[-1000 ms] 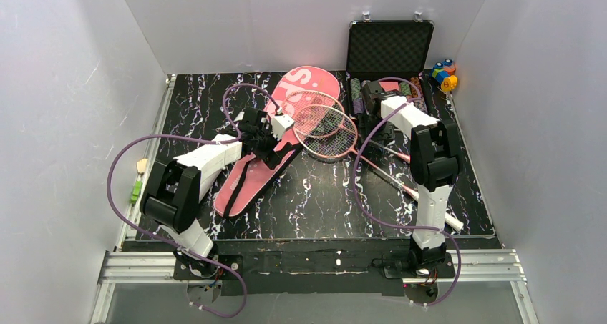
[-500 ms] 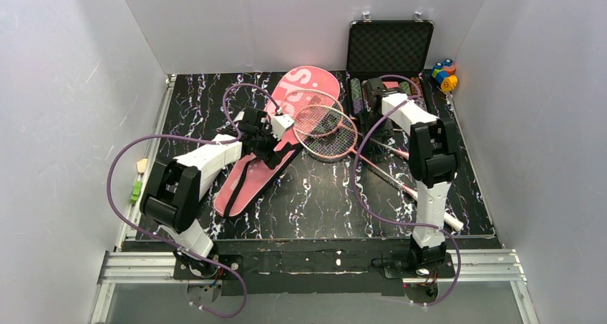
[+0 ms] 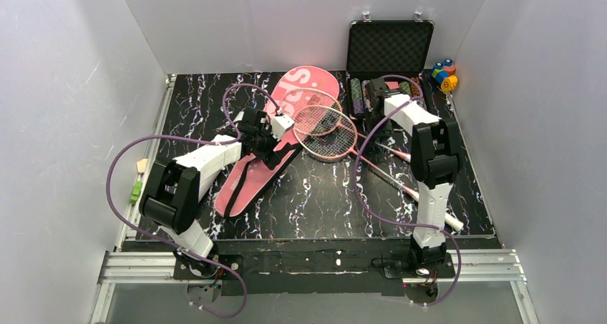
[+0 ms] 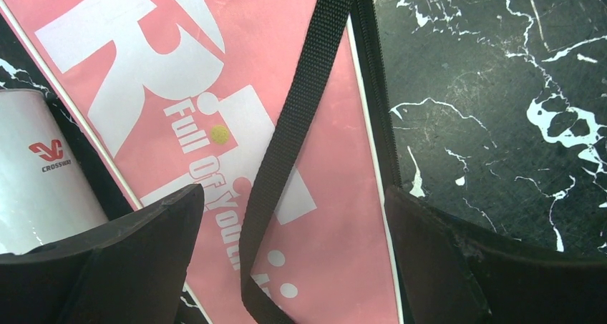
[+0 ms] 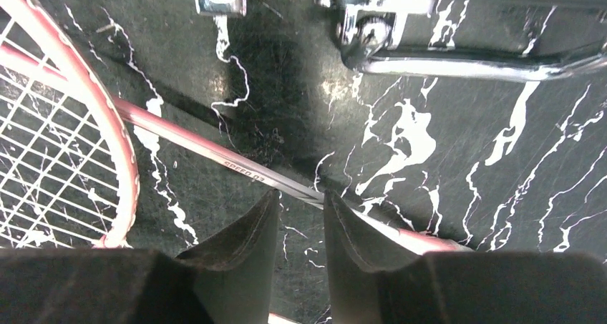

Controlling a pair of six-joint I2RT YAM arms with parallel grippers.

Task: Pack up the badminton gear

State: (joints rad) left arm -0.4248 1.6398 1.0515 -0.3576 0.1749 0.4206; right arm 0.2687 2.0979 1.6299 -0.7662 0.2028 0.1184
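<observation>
Currently, the pink bag (image 3: 304, 81) lies flat on the bench (image 3: 315, 202). Its wide end points toward the middle of the far edge and its narrow end angles toward the near left corner. Both rackets (image 3: 326, 127) rest with their heads overlapping on the bag's wide end. Their shafts run toward the near right corner, where one white handle (image 3: 449, 222) ends near the right edge.

Left fingers (image 4: 129, 259): wide apart, holding nothing, poised over the bag. The black strap (image 4: 300, 109) runs between them, and the white tube (image 4: 36, 188) lies just outside one finger.

Right fingers (image 5: 236, 252): narrow, positioned at a racket shaft (image 5: 215, 152) just in front of the black case (image 3: 390, 48) in the far right corner. The shaft crosses at the fingertips, and a gap wider than the shaft shows between them.
</observation>
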